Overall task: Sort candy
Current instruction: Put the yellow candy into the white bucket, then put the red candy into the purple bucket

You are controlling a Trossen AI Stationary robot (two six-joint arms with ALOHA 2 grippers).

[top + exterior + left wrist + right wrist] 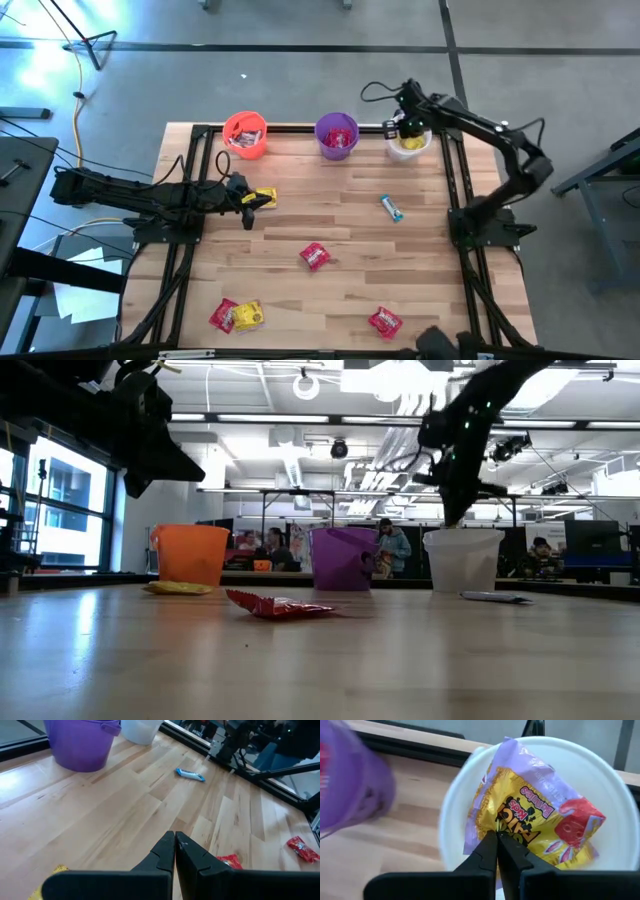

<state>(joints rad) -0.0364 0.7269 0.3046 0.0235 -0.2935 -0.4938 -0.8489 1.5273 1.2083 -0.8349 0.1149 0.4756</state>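
Nearest candy: a red packet (280, 605) lay flat on the bench (350, 230) closest to the low camera, mid-bench in the high view (315, 256).
Front edge: a red packet (223, 315) touched a yellow packet (248, 316) at the left; another red packet (385, 321) lay at the right, well apart.
Blue-and-white bar: it lay alone (391, 207) on the right half, near the white cup (409, 145).
Left end effector: it hung well above the bench's left side, fingers pressed together with nothing between them (175, 851), a yellow packet (263, 196) on the bench below.
Right end effector: it hung (408, 127) over the white cup, fingers closed (496, 845) on a yellow Sour Patch Kids packet (540, 820) held over the cup.
Cups: orange-red cup (245, 135) and purple cup (337, 136) stood along the back edge, the purple one holding red packets, the other mostly whitish ones.
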